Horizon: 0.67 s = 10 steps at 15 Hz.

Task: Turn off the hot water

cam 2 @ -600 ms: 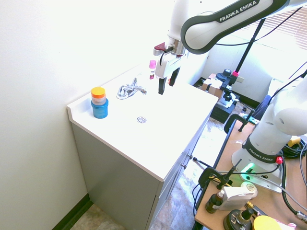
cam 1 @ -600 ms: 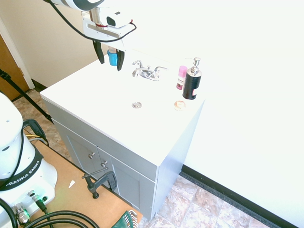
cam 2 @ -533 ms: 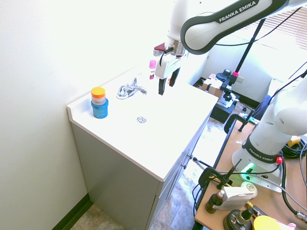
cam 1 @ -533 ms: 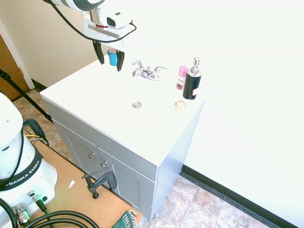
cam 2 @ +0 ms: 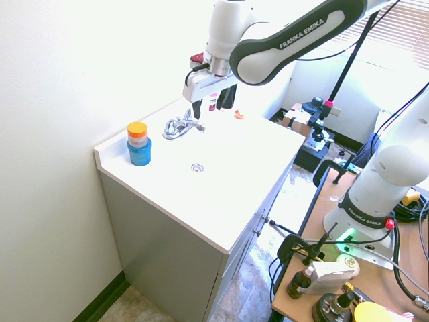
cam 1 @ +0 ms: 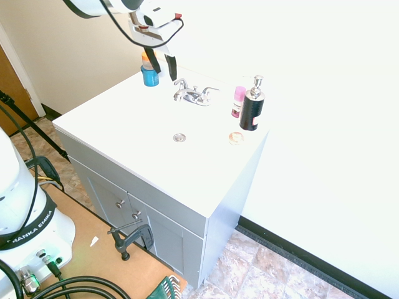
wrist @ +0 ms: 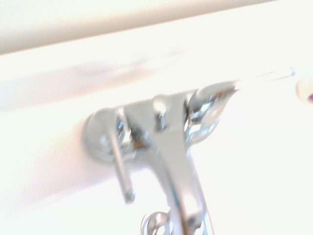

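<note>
A white arm poises its jaws, parted wide and holding nothing, near the tap. The hot-water lever, the tap's left wing, points forward beside the spout; the right lever reaches outward. The step looks to be lining up for a push, which calls for one fingertip low against the lever's inner side, then a slow outward sweep about its pivot, clear of the spout. Pressing down could make it slip off the smooth chrome. The tap sits at the back of a glossy white vanity top, the drain in front, a blue tub on its left, and a black dispenser on its right, by a pale wall.
</note>
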Each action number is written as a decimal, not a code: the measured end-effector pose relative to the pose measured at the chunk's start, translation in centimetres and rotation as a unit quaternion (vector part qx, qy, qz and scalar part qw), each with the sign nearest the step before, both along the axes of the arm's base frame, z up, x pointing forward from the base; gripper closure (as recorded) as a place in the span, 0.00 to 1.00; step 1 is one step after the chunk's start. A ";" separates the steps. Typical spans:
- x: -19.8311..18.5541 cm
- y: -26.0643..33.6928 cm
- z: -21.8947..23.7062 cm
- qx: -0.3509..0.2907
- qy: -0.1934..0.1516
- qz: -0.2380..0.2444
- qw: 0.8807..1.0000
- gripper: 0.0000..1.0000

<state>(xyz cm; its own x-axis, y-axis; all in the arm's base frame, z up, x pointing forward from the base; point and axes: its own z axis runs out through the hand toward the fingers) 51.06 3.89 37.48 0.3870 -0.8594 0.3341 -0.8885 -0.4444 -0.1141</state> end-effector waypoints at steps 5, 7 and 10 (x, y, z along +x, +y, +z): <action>4.0 2.2 -4.4 -0.068 -0.027 -0.029 0.997 0.00; 5.3 2.6 -6.1 -0.076 -0.023 -0.030 0.996 0.00; 6.4 2.1 -6.1 -0.089 -0.030 -0.037 0.995 0.00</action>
<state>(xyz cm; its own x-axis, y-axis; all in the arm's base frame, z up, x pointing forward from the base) 57.45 5.97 31.39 0.2996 -0.8100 0.5041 -0.9138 -0.3955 -0.0924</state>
